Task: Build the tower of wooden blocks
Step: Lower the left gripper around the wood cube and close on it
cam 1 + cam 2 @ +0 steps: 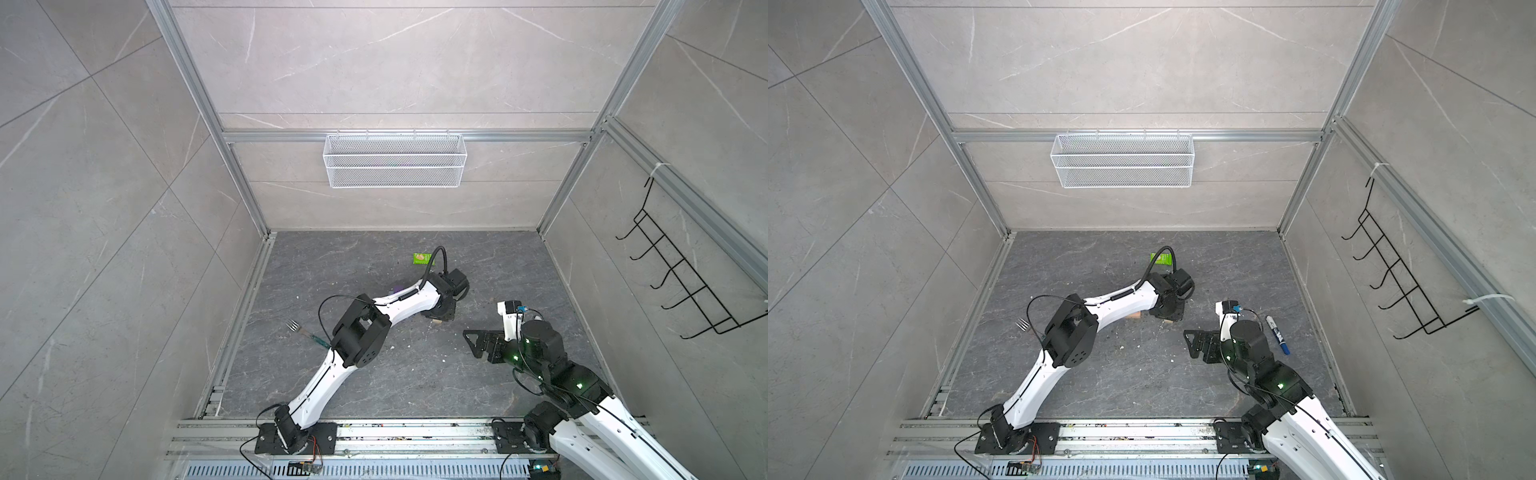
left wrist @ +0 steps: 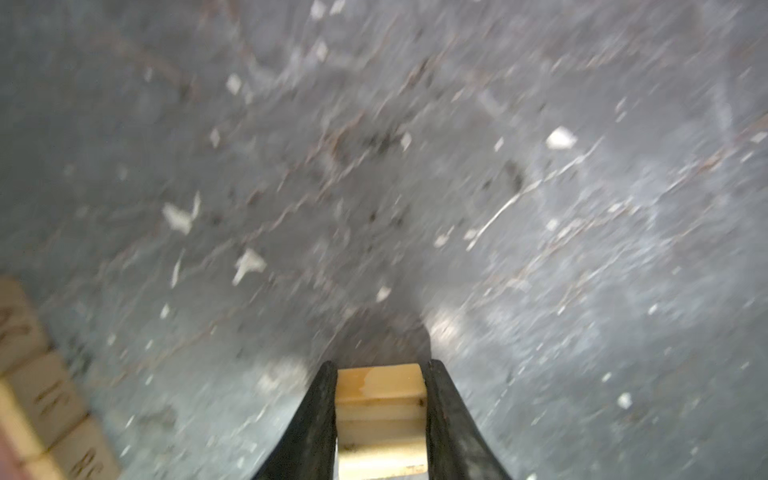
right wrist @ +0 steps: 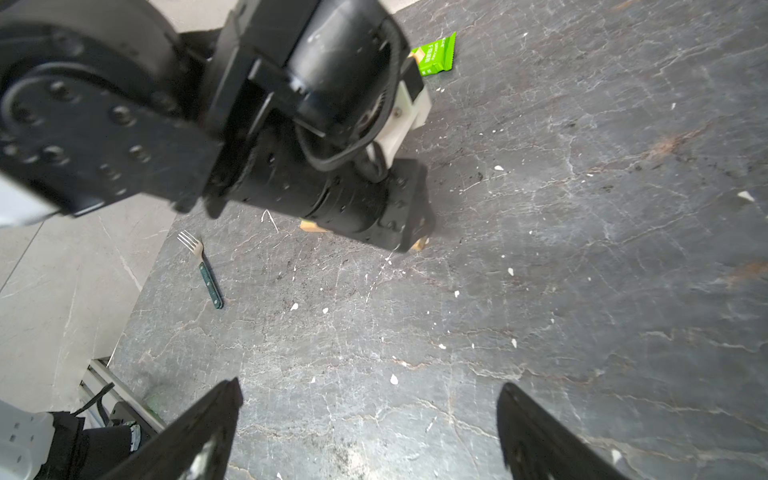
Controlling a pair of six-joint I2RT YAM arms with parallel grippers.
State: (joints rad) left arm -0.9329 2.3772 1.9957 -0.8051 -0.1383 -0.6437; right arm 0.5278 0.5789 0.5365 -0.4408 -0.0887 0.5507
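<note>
Grasp step | my left gripper (image 2: pixel 380 365) pinches a plain tan wooden block (image 2: pixel 380 415), near the green snack packet (image 1: pixel 423 258) | right gripper (image 3: pixel 370 384) spread, empty | next, I judge: lift, carry to the tan block row (image 2: pixel 37 374), set it square.

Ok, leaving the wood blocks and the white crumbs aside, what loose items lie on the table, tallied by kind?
fork: 1
green snack packet: 1
blue marker: 1
Total: 3
</note>
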